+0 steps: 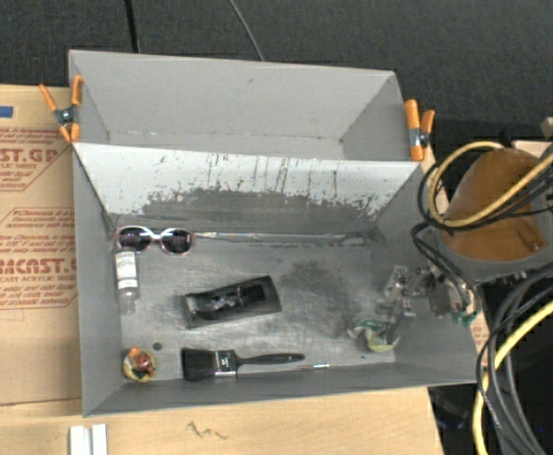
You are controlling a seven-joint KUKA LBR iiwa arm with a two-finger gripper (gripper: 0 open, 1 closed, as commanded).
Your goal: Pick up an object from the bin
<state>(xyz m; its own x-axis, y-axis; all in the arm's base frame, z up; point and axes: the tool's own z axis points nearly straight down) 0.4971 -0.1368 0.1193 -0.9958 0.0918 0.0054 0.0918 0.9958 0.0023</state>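
Left of the black block (230, 300): sunglasses (155, 241), clear bottle (125, 275), orange ball (138, 364). Just below the block: black brush (238, 361). Well right of the block, your tool (390, 313) hangs over a small green-and-white scrap (375, 337). Released or clenched, cannot tell. Judged step: approach, nothing lifted. Next you need a straight descent, clear of the bin (257, 112) wall. Bin floor is scuffed grey metal, with dark flooring beyond.
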